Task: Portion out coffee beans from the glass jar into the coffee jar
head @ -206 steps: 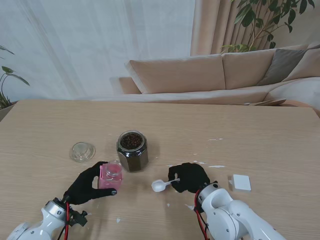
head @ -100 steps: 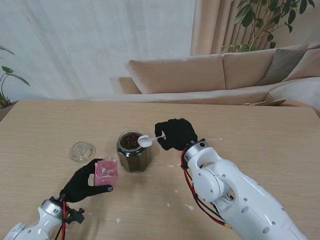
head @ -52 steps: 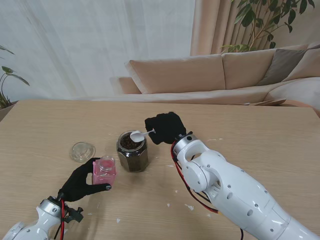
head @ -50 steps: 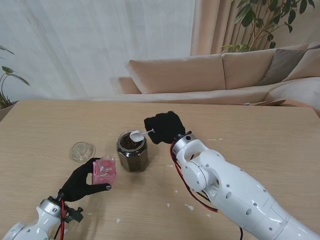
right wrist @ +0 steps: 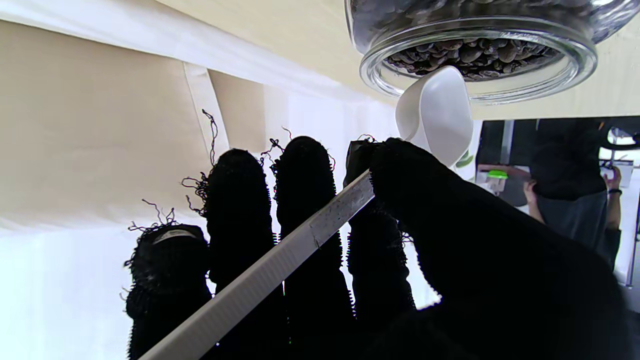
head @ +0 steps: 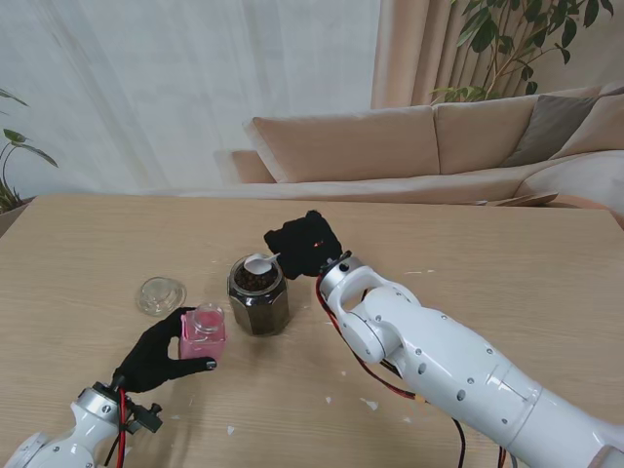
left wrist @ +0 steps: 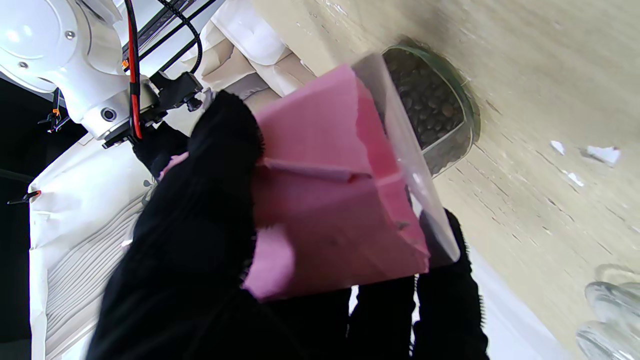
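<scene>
While the right hand [head: 304, 244] pinches the white spoon [head: 259, 263] over the glass jar [head: 257, 294] mid-table, tilt the bowl down and dig shallow. Left hand [head: 161, 353] grips the pink coffee jar [head: 203, 332] beside it, toward the near edge; keep it level.

Right robot hand [right wrist: 400, 280] pinches spoon [right wrist: 435, 117] (apparently empty) at glass jar [right wrist: 477, 60] rim.

Open glass jar [head: 258, 294] full of dark beans stands mid-table; the small pink coffee jar [head: 203, 331] is near-left of it, in my grasp.
</scene>
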